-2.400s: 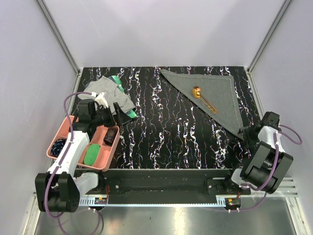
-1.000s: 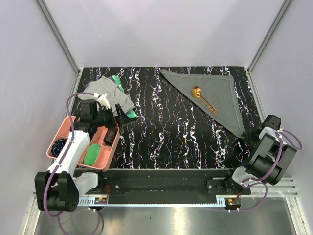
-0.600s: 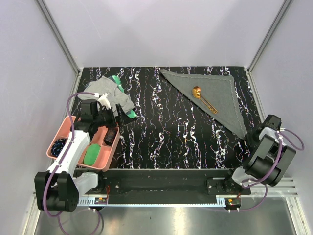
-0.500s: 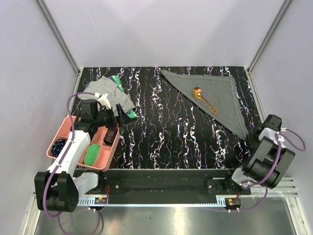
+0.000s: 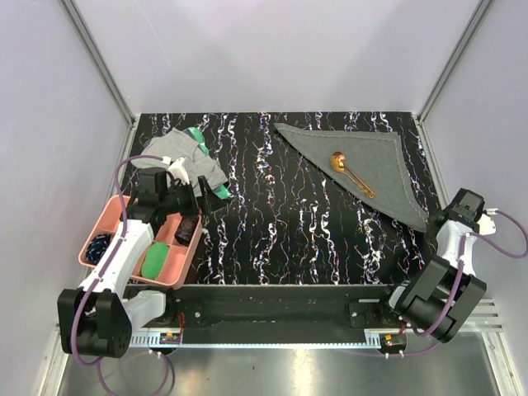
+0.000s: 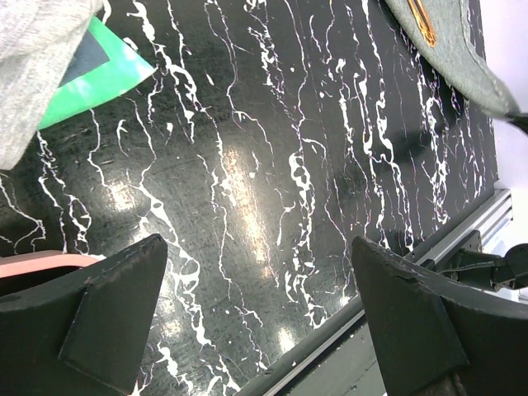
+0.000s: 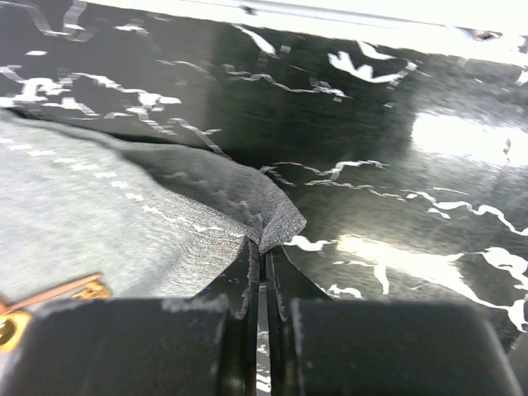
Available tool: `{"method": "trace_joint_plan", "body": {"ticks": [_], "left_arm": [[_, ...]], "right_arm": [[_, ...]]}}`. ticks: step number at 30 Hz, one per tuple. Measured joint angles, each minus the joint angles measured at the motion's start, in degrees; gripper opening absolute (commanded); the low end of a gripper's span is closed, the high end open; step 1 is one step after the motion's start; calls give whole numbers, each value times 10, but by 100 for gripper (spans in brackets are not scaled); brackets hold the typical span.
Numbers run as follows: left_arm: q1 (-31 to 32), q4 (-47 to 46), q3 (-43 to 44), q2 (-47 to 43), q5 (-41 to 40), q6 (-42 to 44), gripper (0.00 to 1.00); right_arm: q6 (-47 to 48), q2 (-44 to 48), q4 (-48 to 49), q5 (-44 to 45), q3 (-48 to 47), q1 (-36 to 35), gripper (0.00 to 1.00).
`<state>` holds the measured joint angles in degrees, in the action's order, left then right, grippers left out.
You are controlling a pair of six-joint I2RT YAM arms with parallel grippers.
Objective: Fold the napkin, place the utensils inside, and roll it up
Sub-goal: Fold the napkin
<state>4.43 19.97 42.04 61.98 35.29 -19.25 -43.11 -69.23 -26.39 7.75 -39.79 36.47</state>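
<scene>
The dark grey napkin lies folded in a triangle at the far right of the table, with coppery-gold utensils on top of it. My right gripper is shut on the napkin's near right corner, which bunches up between the fingertips. The napkin spreads to the left in the right wrist view, and the utensils' handles show at the lower left. My left gripper hangs open over bare table beside the pink tray, holding nothing. The napkin's edge shows at its top right.
A pink tray holding a green item and dark objects sits at the near left under the left arm. A light grey cloth lies over a green item at the far left. The table's front rail runs close by.
My right gripper has shut on the napkin's near corner and drawn it right. The napkin and utensils shifted slightly right with it. The left arm stayed put.
</scene>
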Motion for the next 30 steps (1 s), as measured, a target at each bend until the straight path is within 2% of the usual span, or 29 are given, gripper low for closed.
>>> {"method": "trace_joint_plan", "body": {"ticks": [3,11,23,30], "left_arm": [[4,0,0,0,0,0,96],[6,0,0,0,0,0,96],[6,0,0,0,-2,0,96],[6,1,0,0,-2,0,96]], "right_arm": [[1,10,7,-6,-7,-12,0],[14,-31,43,34,-90,-193,0],[42,-222,111,72,-248,-379,0],[58,-336,134,73,-340,-453,0]]}}
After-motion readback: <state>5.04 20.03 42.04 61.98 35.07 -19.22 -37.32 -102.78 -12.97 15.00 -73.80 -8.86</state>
